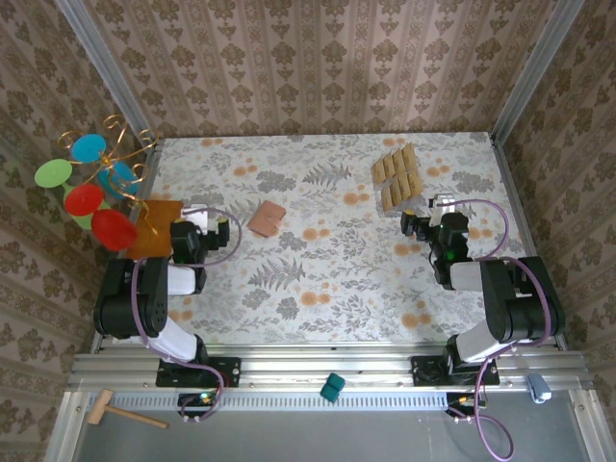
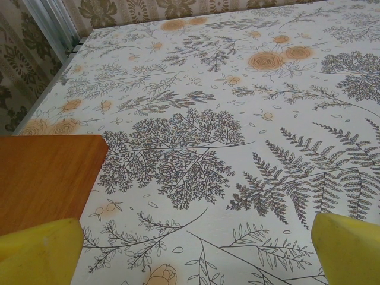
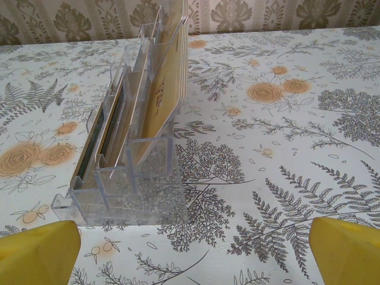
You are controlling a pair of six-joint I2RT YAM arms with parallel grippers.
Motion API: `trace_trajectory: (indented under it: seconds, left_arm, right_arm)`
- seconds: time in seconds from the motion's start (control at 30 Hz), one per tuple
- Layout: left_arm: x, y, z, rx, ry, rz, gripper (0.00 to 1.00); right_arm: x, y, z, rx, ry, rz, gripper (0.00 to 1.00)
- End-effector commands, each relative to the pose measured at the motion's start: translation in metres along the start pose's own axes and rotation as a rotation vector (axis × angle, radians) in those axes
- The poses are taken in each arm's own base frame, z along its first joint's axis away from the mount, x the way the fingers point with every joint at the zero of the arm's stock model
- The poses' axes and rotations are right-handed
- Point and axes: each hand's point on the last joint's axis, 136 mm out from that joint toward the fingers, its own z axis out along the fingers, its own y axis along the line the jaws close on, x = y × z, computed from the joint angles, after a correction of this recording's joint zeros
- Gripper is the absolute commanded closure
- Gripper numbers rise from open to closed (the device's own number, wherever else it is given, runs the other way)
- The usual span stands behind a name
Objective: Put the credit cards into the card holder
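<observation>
The credit cards (image 1: 397,176) are tan and stand in rows in a clear acrylic rack at the back right of the table. In the right wrist view the cards (image 3: 163,83) rise ahead and to the left of my right gripper (image 3: 193,255), whose yellow fingertips (image 3: 35,252) stand wide apart with nothing between them. The card holder (image 1: 266,218), a small salmon-brown wallet, lies shut near the table's middle left. My left gripper (image 1: 210,229) hovers just left of it, and in its wrist view the left gripper (image 2: 196,255) is open over bare floral cloth. My right gripper (image 1: 425,225) sits just in front of the rack.
A flat orange-brown mat (image 2: 41,178) lies beside the left gripper, at the table's left edge (image 1: 154,228). A wire tree with coloured discs (image 1: 96,183) stands at the far left. A wooden mallet (image 1: 120,412) and a teal block (image 1: 332,388) rest on the near rail.
</observation>
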Motion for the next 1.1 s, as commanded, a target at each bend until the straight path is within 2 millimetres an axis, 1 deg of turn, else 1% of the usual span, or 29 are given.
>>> trace_trajectory:
  seconds: [0.0, 0.53, 0.67, 0.83, 0.9, 0.97, 1.07]
  left_arm:
    - [-0.013, 0.004, 0.003, -0.011, -0.031, -0.009, 0.00]
    - [-0.013, 0.005, 0.002, -0.016, -0.031, -0.006, 0.00]
    - [-0.015, 0.014, -0.002, -0.073, -0.047, -0.030, 0.00]
    - [-0.027, 0.012, -0.009, -0.066, -0.051, -0.010, 0.00]
    - [-0.033, 0.010, -0.013, -0.064, -0.049, 0.003, 0.00]
    - [-0.042, 0.006, -0.017, -0.055, -0.043, 0.025, 0.00]
    - [-0.055, -0.004, -0.023, -0.027, -0.039, 0.060, 0.00]
  right_arm:
    - [0.000, 0.001, 0.002, -0.010, 0.000, -0.019, 0.00]
    - [0.000, 0.000, 0.001, -0.007, 0.000, -0.012, 0.00]
    - [-0.002, 0.001, 0.000, -0.014, 0.001, -0.016, 0.00]
    - [-0.013, 0.001, -0.007, -0.012, -0.002, -0.018, 0.00]
    - [-0.018, -0.004, -0.012, 0.018, 0.004, -0.010, 0.00]
    - [-0.027, -0.010, -0.020, 0.059, 0.013, 0.003, 0.00]
    - [-0.032, -0.022, -0.032, 0.128, 0.046, 0.042, 0.00]
